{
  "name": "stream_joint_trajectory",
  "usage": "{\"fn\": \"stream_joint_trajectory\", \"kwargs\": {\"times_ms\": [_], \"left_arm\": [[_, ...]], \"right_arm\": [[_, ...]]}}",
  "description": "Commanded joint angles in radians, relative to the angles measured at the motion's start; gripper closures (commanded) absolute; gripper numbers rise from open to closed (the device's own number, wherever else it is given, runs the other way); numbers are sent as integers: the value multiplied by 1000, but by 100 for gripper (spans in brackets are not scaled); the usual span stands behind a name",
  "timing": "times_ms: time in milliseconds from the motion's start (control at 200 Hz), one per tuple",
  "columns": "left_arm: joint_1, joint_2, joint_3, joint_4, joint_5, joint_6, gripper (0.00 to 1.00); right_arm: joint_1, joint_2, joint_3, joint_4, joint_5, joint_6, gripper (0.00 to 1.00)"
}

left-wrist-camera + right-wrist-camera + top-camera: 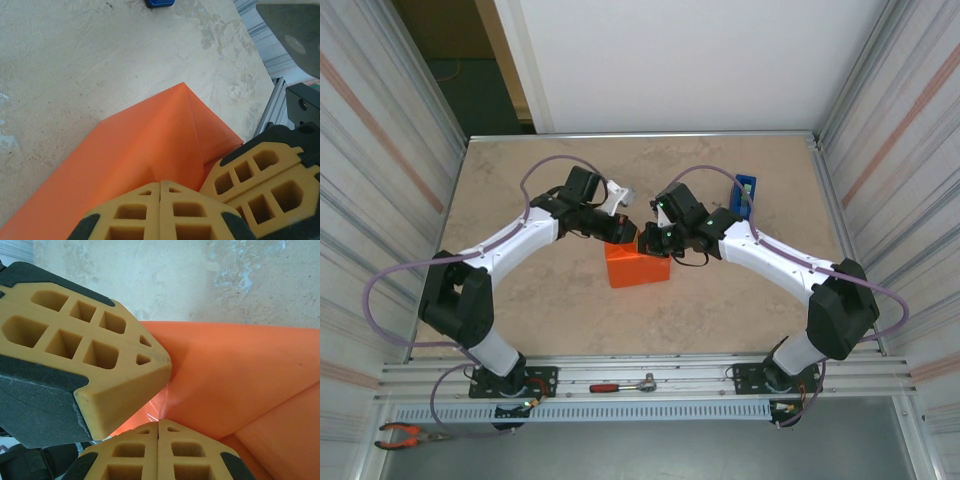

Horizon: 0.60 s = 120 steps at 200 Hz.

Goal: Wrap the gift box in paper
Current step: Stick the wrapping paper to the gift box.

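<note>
The orange paper (638,266) is folded into a box-shaped parcel in the middle of the table; the gift box is hidden inside it. Both grippers meet at the parcel's far top edge. My left gripper (621,233) is shut, its tips (160,184) resting on the paper (145,145) beside a diagonal fold. My right gripper (651,241) is shut too, its tips (159,422) against the paper (235,375). The left gripper's yellow fingers (95,355) sit right beside it, almost touching. A shiny wrinkle (167,407) shows on the paper between the two.
A blue tape dispenser (746,190) stands at the back right of the table, also at the top edge of the left wrist view (160,3). A red-handled tool (623,386) lies on the front rail and pliers (405,435) lie at the lower left.
</note>
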<state>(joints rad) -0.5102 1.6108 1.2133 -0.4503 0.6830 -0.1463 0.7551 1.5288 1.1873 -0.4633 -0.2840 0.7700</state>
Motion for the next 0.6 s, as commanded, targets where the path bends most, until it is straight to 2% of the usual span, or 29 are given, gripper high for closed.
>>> {"fn": "stream_joint_trajectory", "kwargs": {"times_ms": [0, 230, 596], "left_arm": [[-13, -3, 39, -60, -29, 30, 100], [-13, -72, 72, -116, -57, 54, 100], [-25, -120, -28, -108, -51, 52, 100]], "right_arm": [[16, 45, -64, -123, 18, 0, 100], [16, 39, -66, -118, 21, 2, 100], [17, 43, -69, -111, 16, 7, 100]]}}
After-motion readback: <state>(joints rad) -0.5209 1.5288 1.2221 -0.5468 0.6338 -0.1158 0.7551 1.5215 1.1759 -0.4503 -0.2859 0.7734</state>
